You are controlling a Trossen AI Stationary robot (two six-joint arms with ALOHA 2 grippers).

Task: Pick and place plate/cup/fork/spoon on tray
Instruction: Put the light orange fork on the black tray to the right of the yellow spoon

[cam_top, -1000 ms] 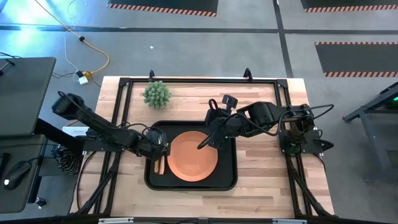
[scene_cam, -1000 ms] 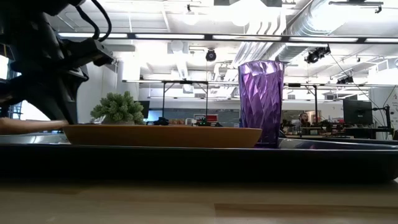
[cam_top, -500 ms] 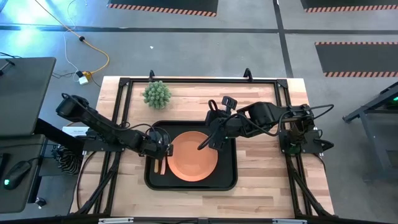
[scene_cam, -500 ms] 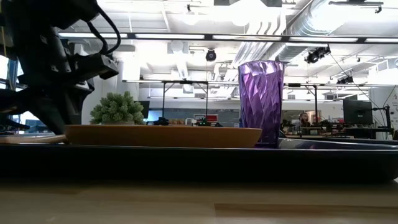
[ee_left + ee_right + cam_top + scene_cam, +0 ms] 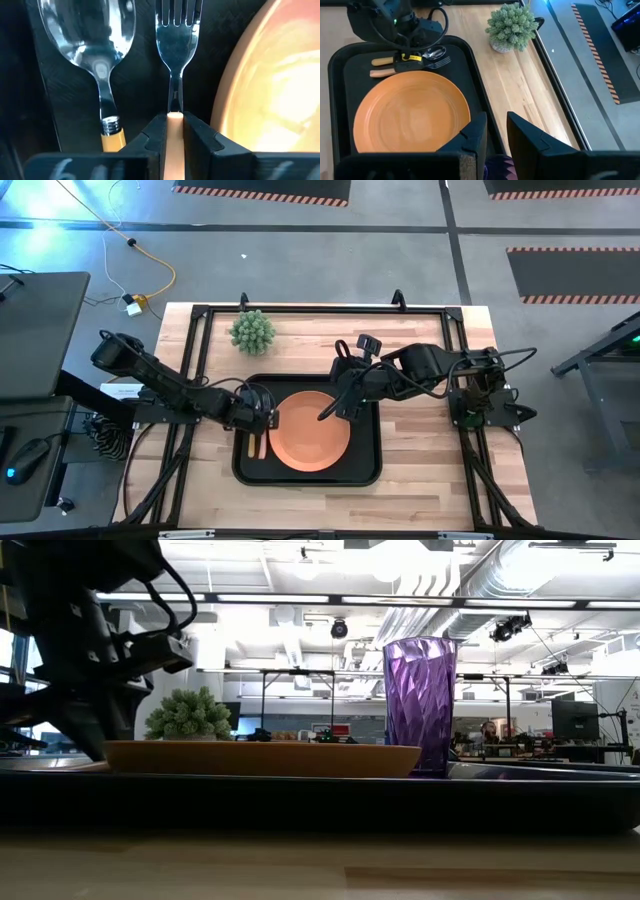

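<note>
The black tray [image 5: 370, 472] holds the orange plate [image 5: 310, 430]. Left of the plate on the tray lie the spoon [image 5: 97, 65] and the fork [image 5: 176, 60], side by side. My left gripper [image 5: 262, 422] is low over the tray and shut on the fork. The purple cup [image 5: 420, 705] stands upright on its base at the tray's far right, beside the plate. My right gripper [image 5: 496, 135] hovers above the cup with a narrow gap between its fingers, and the cup shows below it [image 5: 496, 171]. My left gripper pinches the fork's orange handle [image 5: 174, 118] between its two fingers, just behind the metal neck. The fingers come from above, slanting, and lie along the fork. The fork lies flat on the tray floor, with its tines pointing away from the gripper.
A spiky green potted plant [image 5: 252, 332] stands on the table at the far left, beyond the tray. A black metal frame [image 5: 300, 310] runs around the tabletop. Bare wood shows to the tray's right and near side.
My left gripper has gone down and a little toward the table's right with the fork. The fork's handle, first held raised above the tray rim, has sunk until it lies on the tray floor beside the spoon.
</note>
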